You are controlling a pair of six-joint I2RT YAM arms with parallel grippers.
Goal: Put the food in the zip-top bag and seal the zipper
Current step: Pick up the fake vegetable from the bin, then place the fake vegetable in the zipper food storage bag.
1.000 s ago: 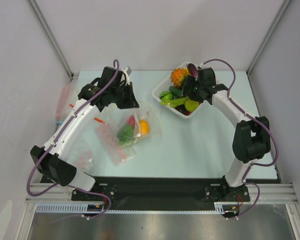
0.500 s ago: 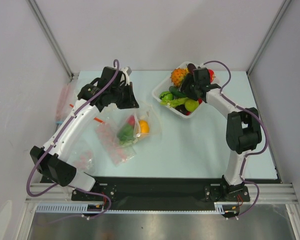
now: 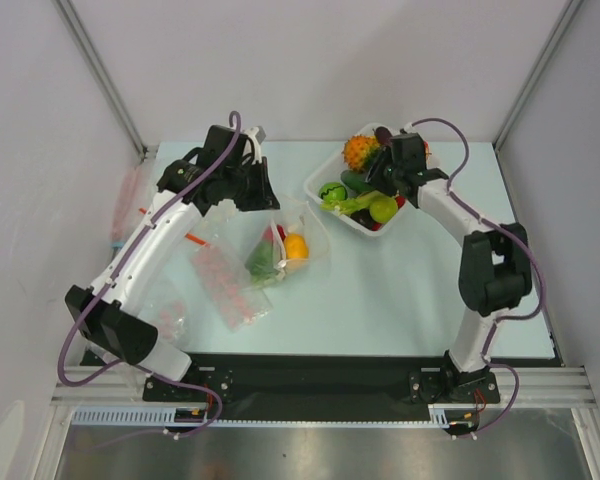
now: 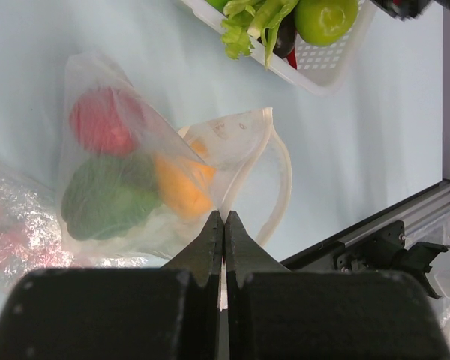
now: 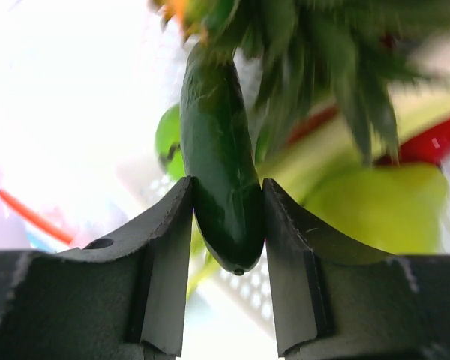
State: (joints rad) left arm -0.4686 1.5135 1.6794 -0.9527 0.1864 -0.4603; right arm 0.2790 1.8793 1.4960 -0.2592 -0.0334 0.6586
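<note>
The clear zip-top bag (image 3: 312,240) lies mid-table holding a red (image 4: 101,120), a dark green (image 4: 105,199) and an orange piece (image 4: 181,184). My left gripper (image 3: 263,197) is shut on the bag's edge near its thick mouth rim (image 4: 283,169); the fingertips (image 4: 212,229) pinch the plastic. The zipper looks unsealed, with the mouth gaping. My right gripper (image 3: 378,176) is in the white tray (image 3: 315,186), shut on a dark green cucumber (image 5: 219,150), which also shows in the top view (image 3: 354,181). More food lies in the tray: a lime-green fruit (image 3: 383,208) and leafy greens (image 3: 346,204).
An orange spiky fruit (image 3: 358,152) sits at the tray's far corner. A flat packet with pink-red blobs (image 3: 225,282) lies left of the bag, another packet (image 3: 165,318) near the left arm's base, and a thin red strip (image 3: 195,240) under the left arm. The tray's corner shows in the left wrist view (image 4: 322,79).
The left gripper has pulled the bag's edge up and right, and the pieces inside have shifted right. The right gripper has shifted within the tray, its elbow swinging.
</note>
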